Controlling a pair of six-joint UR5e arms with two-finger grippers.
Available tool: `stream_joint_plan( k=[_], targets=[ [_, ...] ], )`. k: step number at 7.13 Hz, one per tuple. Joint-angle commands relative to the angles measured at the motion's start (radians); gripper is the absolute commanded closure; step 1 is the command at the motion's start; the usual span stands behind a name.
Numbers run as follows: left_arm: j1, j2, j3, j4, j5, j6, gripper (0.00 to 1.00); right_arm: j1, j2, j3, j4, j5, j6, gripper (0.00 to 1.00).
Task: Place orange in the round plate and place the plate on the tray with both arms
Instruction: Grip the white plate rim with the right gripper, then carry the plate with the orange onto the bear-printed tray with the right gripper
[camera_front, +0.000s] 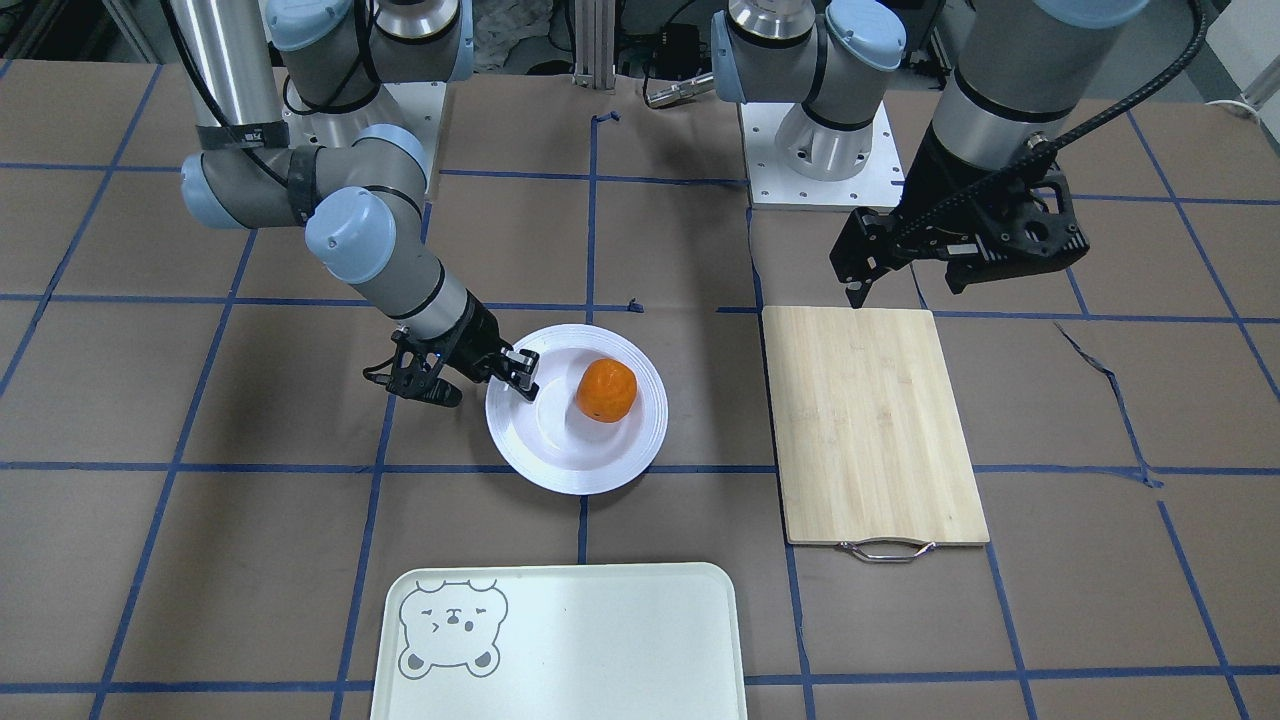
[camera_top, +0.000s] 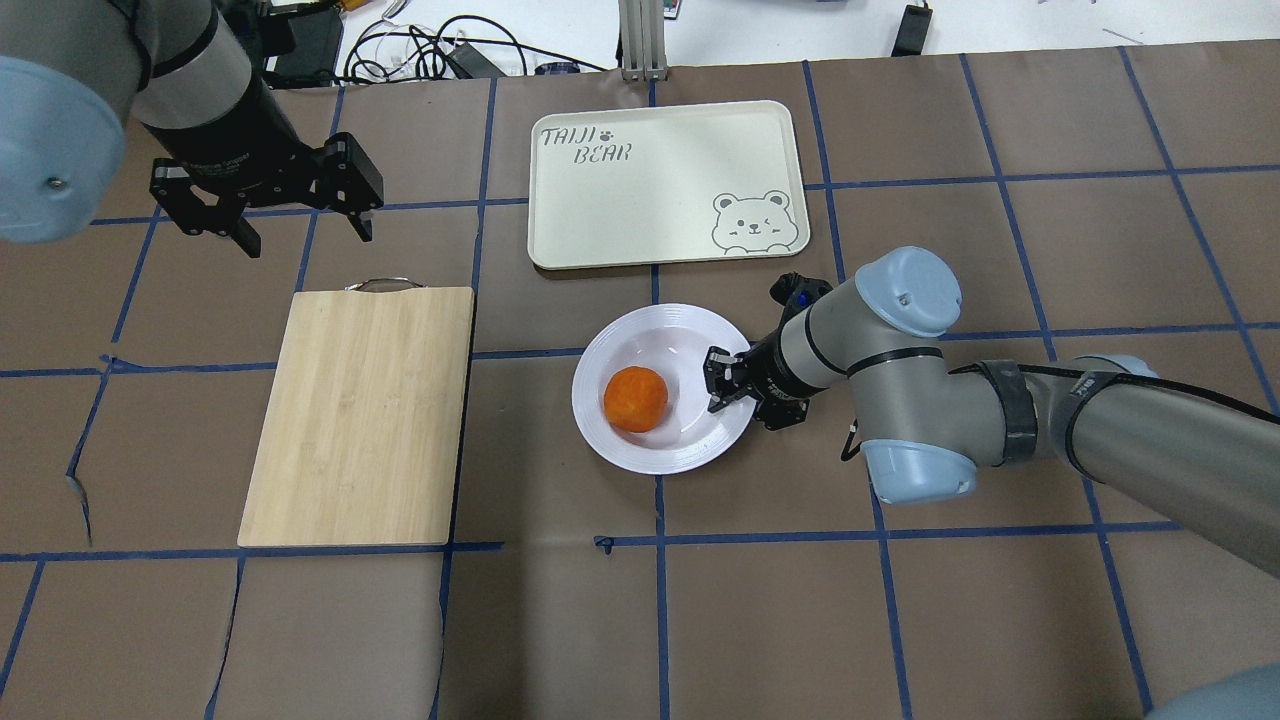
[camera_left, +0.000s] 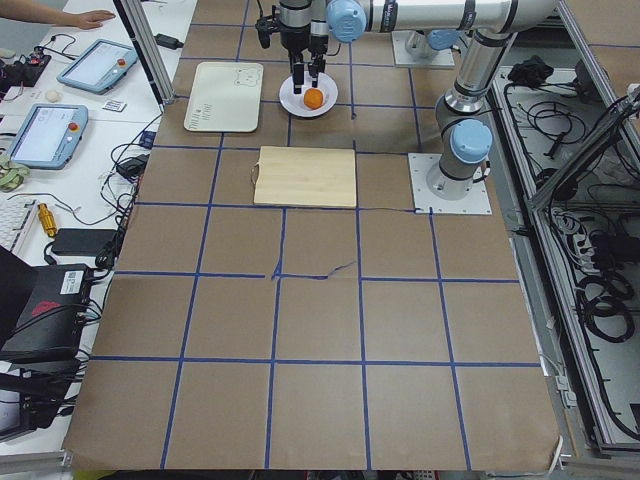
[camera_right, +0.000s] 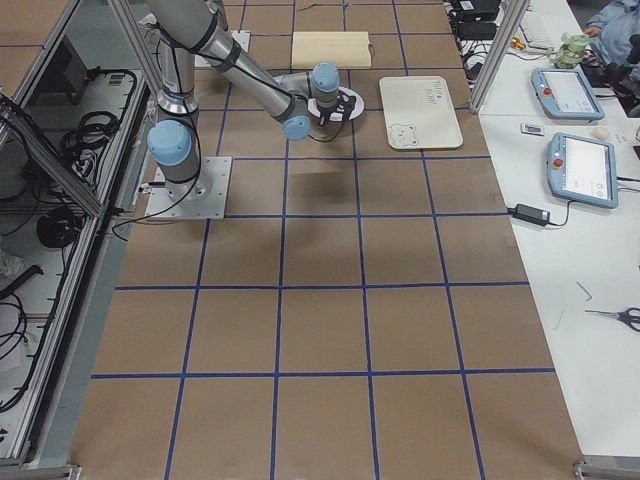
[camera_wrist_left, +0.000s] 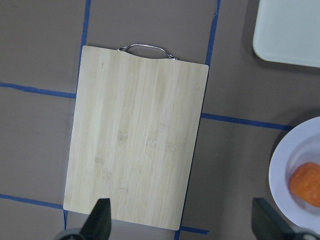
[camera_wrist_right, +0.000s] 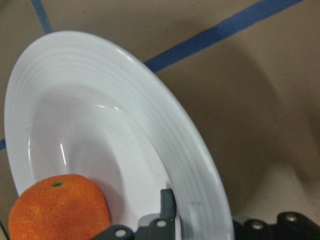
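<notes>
orange (camera_front: 606, 389) sitting in round plate (camera_front: 545, 445), plate resting on desk (camera_front: 250, 560), short of tray (camera_front: 600, 640). Right end effector (camera_front: 518, 378) looking clamped on plate rim. Left end effector (camera_top: 300, 232) hanging past cutting board (camera_top: 360, 415), fingers apart. Suggesting: left taking the opposite rim, both lifting level and slow so orange isn't rolling.

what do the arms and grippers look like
The left arm and right arm are silver-grey tubes with light-blue joint caps. The left gripper and right gripper are black, two-fingered. A black ribbed cable runs to the left gripper; black straps band the right arm.
</notes>
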Motion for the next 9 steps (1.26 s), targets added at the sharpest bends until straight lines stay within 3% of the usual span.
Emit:
stream_joint_plan(
  k=[1, 3, 4, 6, 9],
  targets=[
    [0.003, 0.002, 0.001, 0.001, 0.002, 0.0, 0.0, -0.006, -0.014, -0.009, -0.002, 0.051, 0.07, 1.0],
    [0.008, 0.005, 0.0, 0.003, 0.0, 0.0, 0.0, -0.009, -0.014, -0.017, -0.004, 0.056, 0.07, 1.0],
    [0.008, 0.005, 0.0, 0.003, -0.003, 0.0, 0.0, -0.01, -0.014, -0.07, -0.004, 0.049, 0.07, 1.0],
    [0.006, 0.0, -0.002, 0.003, -0.005, 0.0, 0.0, -0.008, 0.029, -0.259, 0.007, 0.037, 0.053, 1.0],
    [0.008, 0.0, -0.002, 0.003, -0.003, 0.0, 0.0, -0.01, 0.231, -0.512, 0.004, 0.033, 0.117, 1.0]
  ],
)
